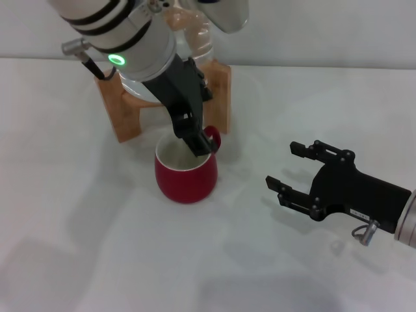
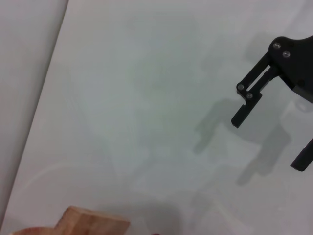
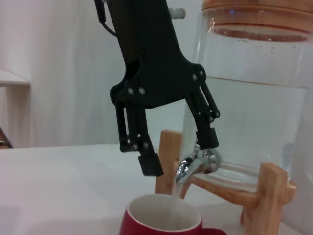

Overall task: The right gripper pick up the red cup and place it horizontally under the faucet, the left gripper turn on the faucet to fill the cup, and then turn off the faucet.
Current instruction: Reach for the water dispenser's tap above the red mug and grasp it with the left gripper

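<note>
You see a white counter (image 1: 97, 247) carrying a wooden stand (image 1: 123, 114). On that stand sits a clear water jug (image 3: 254, 112) with a wooden lid band (image 3: 254, 14). Behind it rises a pale wall (image 1: 325, 29).

The rounded glossy red mug (image 1: 186, 174) stands on the white table (image 1: 78, 247), just before the wooden-stand water jug (image 1: 130, 114) and under its chrome tap (image 3: 195, 164). The black cabled left claw (image 3: 178, 156) hangs above the mug at the tap; the black labelled right claw (image 1: 292, 172) lies to the right, well apart.
</note>
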You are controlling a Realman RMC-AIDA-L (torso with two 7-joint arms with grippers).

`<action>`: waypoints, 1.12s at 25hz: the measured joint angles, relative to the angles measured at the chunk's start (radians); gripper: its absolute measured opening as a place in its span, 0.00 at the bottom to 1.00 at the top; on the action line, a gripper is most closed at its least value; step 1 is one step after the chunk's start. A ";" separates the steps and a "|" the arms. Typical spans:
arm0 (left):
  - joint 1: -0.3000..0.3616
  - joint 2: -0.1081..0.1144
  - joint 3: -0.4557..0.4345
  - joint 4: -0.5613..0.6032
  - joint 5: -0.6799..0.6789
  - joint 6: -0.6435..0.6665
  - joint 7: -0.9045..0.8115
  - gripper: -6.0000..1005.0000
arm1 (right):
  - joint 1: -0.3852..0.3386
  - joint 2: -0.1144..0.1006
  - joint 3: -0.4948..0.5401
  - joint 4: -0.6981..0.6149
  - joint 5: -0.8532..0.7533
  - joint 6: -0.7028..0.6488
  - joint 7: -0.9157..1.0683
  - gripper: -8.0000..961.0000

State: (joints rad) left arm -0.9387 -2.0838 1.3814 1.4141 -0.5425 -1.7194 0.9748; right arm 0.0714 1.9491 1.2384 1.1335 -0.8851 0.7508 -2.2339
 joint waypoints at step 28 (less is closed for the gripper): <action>0.280 0.002 0.124 0.418 0.024 -0.059 -0.099 0.88 | -0.025 -0.003 0.015 0.001 0.000 0.035 0.000 0.74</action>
State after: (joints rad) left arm -0.6589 -2.0821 1.5051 1.8321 -0.5182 -1.7787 0.8756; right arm 0.0459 1.9464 1.2532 1.1347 -0.8852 0.7857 -2.2334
